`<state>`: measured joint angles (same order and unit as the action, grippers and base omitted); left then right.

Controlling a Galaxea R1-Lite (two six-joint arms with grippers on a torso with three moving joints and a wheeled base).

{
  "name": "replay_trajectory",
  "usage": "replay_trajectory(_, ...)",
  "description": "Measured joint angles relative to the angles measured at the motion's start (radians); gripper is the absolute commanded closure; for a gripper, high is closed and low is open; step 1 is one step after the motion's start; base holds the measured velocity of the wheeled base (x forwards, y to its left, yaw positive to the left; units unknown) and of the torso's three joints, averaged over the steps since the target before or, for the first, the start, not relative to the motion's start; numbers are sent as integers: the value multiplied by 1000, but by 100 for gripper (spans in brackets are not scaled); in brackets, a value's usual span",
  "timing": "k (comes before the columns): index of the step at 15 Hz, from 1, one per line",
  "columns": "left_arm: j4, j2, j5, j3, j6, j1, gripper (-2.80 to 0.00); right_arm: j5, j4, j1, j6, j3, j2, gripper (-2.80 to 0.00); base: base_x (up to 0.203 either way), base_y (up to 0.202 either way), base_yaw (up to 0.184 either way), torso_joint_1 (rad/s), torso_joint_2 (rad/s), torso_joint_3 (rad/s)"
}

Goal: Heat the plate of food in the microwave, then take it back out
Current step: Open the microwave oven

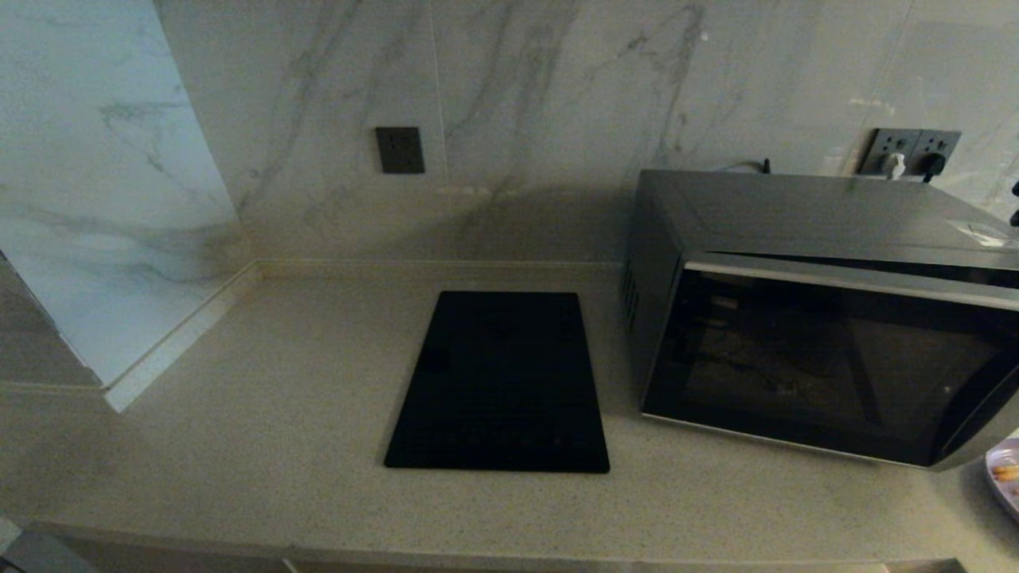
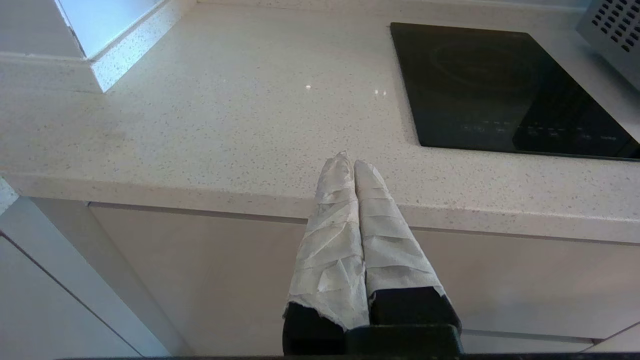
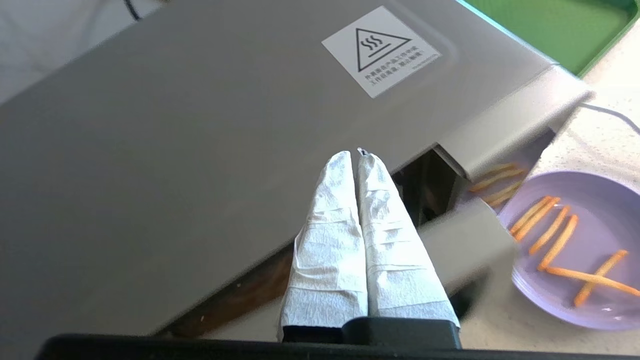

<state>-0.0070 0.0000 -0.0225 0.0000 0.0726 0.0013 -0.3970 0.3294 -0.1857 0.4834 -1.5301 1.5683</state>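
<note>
One plate of food point(image 3: 575, 250), lower right of your right wrist view, holds orange strips beside the microwave point(image 3: 200, 150), door ajar. Right gripper point(image 3: 357, 155) clenched, empty, above it; left gripper point(image 2: 349, 162) clenched, parked.

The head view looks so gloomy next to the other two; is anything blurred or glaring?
Head view: dim, the microwave door mirrors the room. Left wrist view: bright, small glints on the counter. Right wrist view: bright, the door edge and plate of food smeared.
</note>
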Motion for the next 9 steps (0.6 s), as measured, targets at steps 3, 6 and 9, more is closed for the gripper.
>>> replay_trajectory(3,0,0,0,0,0,0,0,-1,-1,-10,10,-40,74,0,0,0,0,0,0,0)
replay_trajectory(6,0,0,0,0,1,0,0,0,0,-28,30,-63,126,0,0,0,0,0,0,0)
replay_trajectory(9,0,0,0,0,0,0,0,-1,2,-34,30,-72,160,0,0,0,0,0,0,0)
